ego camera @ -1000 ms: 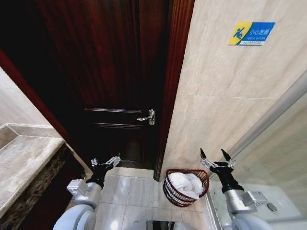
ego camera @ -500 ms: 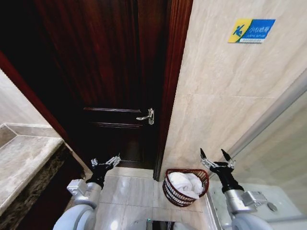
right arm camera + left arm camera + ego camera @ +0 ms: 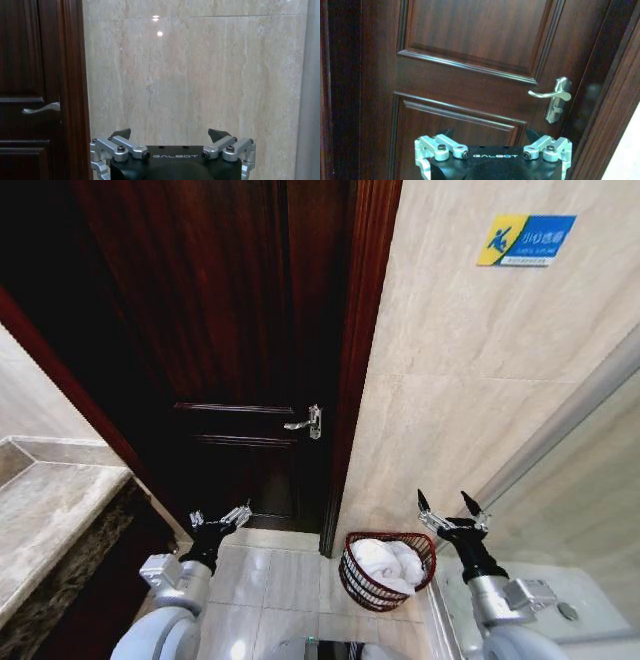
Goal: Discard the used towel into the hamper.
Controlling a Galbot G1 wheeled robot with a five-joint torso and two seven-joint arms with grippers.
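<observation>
My left gripper [image 3: 220,519] is matt black plastic between pale machined-metal linkages with dark screws; my right gripper [image 3: 450,508] is built the same, its fingertips black. The door [image 3: 470,75] ahead is dark wood, polished to a soft sheen, with a shiny metal handle [image 3: 552,95]. The wall [image 3: 200,75] is glossy beige stone tile that mirrors a lamp. The hamper [image 3: 385,592] is reddish-brown wire; the towel [image 3: 388,564] in it is soft white cloth.

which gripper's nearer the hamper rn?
Right. The right gripper, jaws open, is raised just beside the hamper, on its right rim side. The left gripper, also open, is across the floor by the door.
</observation>
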